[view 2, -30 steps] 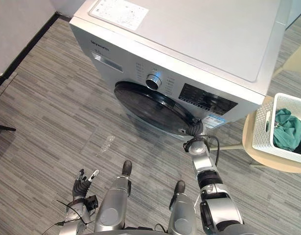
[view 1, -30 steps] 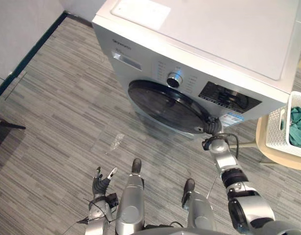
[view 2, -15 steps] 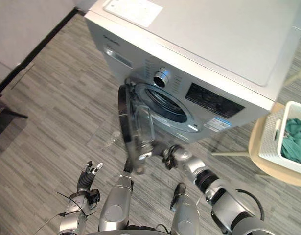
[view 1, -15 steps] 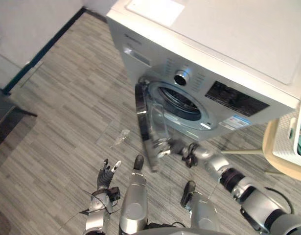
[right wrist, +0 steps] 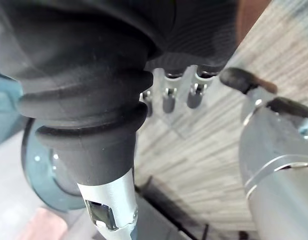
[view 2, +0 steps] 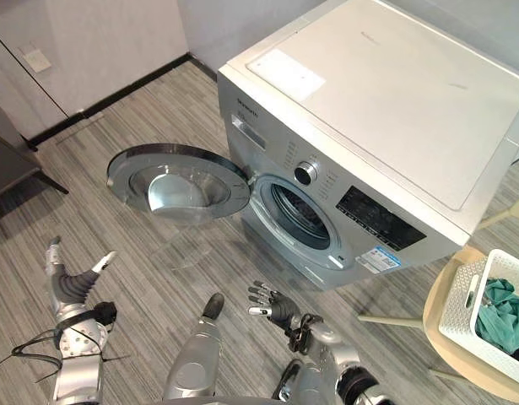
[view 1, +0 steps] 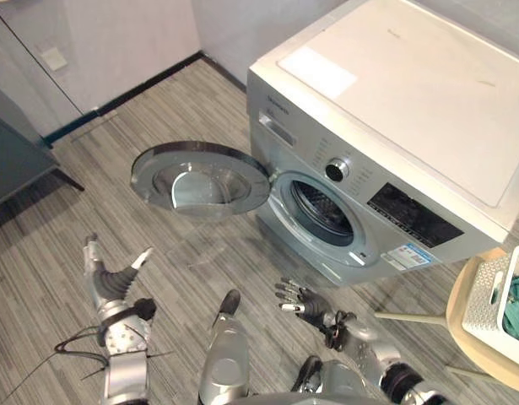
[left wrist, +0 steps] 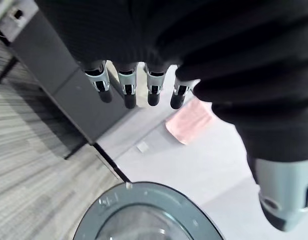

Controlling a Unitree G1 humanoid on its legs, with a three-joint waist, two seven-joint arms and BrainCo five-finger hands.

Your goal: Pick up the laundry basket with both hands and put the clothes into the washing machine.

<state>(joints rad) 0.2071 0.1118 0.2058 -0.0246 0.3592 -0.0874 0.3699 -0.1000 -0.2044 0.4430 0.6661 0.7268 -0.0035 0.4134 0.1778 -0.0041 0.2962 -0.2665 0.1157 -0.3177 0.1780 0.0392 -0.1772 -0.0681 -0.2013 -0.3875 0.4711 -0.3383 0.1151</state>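
We hold our left hand (view 1: pixel 116 285) and right hand (view 1: pixel 307 302) spread and empty low in frame, the washer (view 1: pixel 411 101) facing lower left, door (view 1: pixel 200 177) swung wide.

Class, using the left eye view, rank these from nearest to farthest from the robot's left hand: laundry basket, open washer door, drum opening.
From the left hand:
1. Open washer door, just ahead of the hand, on the left side.
2. Drum opening, further right, near the centre.
3. Laundry basket, at the far right edge.
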